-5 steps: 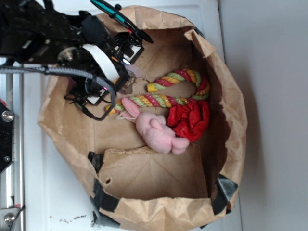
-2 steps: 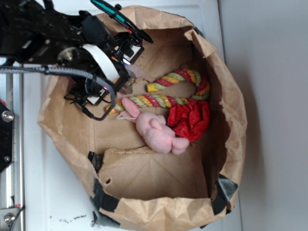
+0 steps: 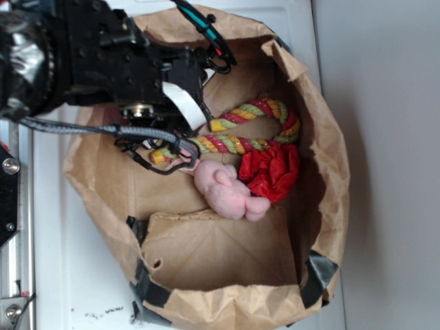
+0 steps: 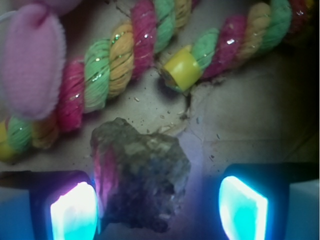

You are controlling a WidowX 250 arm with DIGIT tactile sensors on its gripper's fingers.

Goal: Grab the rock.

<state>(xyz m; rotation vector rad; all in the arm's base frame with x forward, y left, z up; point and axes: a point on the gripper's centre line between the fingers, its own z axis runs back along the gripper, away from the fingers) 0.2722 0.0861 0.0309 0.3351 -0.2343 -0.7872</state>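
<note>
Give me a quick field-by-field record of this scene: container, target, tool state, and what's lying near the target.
container: brown paper bag with rolled-down rim, lying on a white surface
target: rough dark grey-brown rock on the bag floor
tool: open, pads on either side of the rock, left pad close against it, right pad apart
nearby: pink, green and yellow twisted rope toy just beyond the rock; pink plush bunny; red wrinkly cloth ball

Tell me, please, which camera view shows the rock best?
The wrist view: the rock fills the lower middle, its rough surface plain, lying between the open gripper pads, nearer one of them. In the exterior view the arm hides it entirely.
</note>
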